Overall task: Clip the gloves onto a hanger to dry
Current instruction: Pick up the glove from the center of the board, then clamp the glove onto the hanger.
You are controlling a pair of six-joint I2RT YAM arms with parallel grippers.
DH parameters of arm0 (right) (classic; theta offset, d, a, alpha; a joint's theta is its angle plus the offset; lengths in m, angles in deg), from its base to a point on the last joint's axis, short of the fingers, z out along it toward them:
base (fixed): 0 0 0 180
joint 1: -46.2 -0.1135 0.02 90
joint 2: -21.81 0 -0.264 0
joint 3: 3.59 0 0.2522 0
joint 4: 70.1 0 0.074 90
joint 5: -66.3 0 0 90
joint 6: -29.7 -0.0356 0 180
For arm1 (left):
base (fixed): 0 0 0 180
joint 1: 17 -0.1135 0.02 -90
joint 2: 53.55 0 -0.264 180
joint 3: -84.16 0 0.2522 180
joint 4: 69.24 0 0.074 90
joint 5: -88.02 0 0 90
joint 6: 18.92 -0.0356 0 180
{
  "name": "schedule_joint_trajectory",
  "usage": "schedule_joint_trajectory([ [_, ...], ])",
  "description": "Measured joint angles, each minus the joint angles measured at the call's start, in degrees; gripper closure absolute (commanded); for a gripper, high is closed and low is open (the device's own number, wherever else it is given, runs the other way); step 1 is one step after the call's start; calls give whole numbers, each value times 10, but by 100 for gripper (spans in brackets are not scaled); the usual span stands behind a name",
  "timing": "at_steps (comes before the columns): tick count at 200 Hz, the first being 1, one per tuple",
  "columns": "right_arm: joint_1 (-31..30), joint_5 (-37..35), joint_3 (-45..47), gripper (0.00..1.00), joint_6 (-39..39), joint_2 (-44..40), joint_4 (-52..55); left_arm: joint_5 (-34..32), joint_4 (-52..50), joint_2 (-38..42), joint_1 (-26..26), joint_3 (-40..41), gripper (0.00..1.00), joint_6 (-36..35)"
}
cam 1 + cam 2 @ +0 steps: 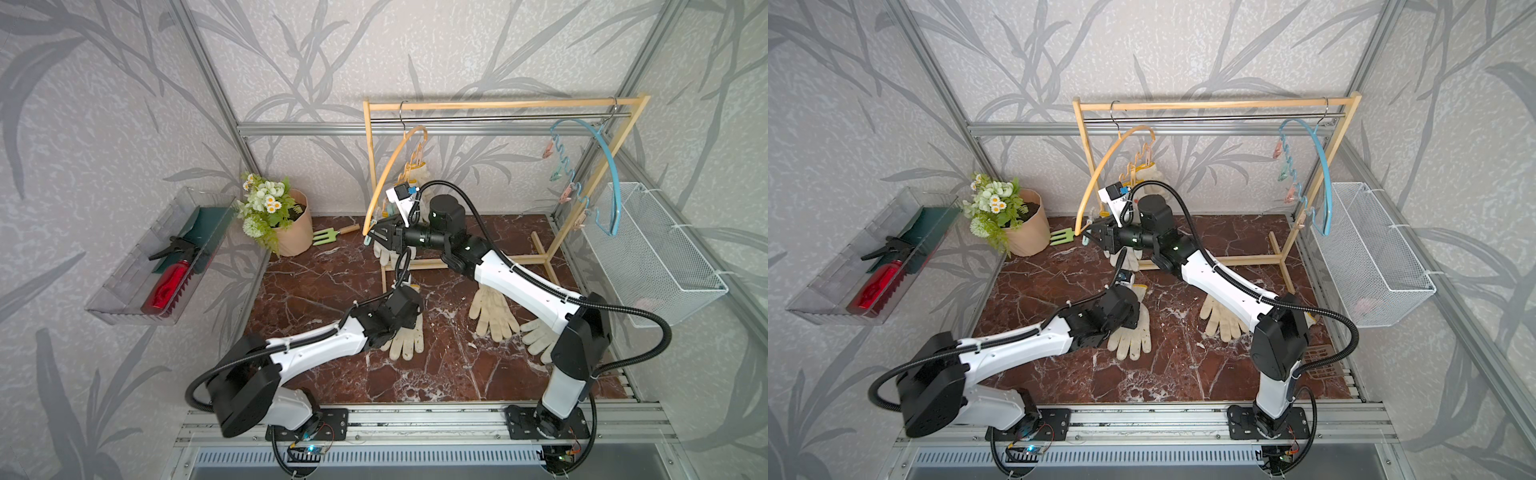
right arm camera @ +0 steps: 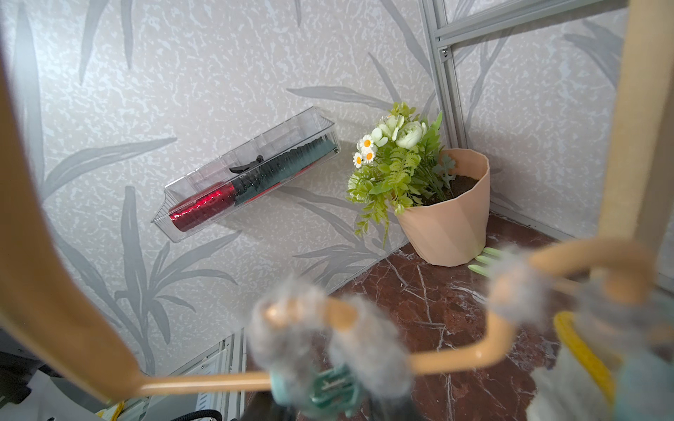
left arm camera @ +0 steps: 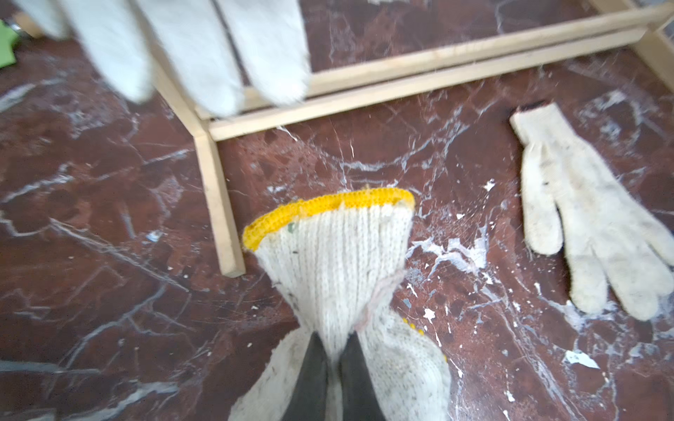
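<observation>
Step in hand: pick-up of the nxt glove, w/ the clip being readied at the same time.

L fingers [image 3: 333, 350] are clenched on a glove [image 3: 332, 255] just lifted off the worktop [image 1: 436, 374]. The knit is pinched btwn them just behind the ribbed cuff, so the yellow-trimmed edge sticks out free ahead of the tips. A bit of yellow shows beside the fingers lower down, so poss. a 2nd glove underneath; can't tell for sure.

R fingers [image 1: 374, 237] are up at the low end of the tan hanger [image 1: 388, 166], set about a teal clip [image 2: 328, 390]. Wrist view is too blurred there, so can't tell if they're squeezing it or only bracketing it.

Other gloves: one hung glove [image 1: 422, 174] sits on the tan hanger above and behind the R fingers. Another, the low glove [image 1: 384, 253], dangles just below them, its fingertips in front of the wooden rack [image 1: 498, 104] foot, ahead of the L fingers. Two loose gloves [image 1: 492, 311] lie on the worktop off to the R-arm side of the L fingers, close together. So approx 2 done, rest to go.

Nxt move, as I judge it:
- L lifts the glove higher; check only one comes up.
- Carry the cuff fwd and up to the teal clip, free edge leading.
- R presses the clip open, L feeds the cuff in, R lets the clip bite, then L lets go.

Needs the hanger steady, since it swings freely on the rack bar.
</observation>
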Motion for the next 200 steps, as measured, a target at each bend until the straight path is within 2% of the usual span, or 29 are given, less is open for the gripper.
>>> schedule_joint_trajectory([
  [46, 0, 2, 4, 73, -3, 0, -9, -50, 14, 143, -12, 64, 100, -55],
  [99, 1, 2, 12, 72, -4, 0, -12, -53, 2, 259, -91, 76, 100, -115],
  [149, 1, 2, 15, 72, -10, -1, -13, -26, -5, 289, -139, 75, 100, -167],
  [200, 1, 4, 17, 72, -13, -2, -13, -3, -5, 292, -149, 62, 100, -224],
])
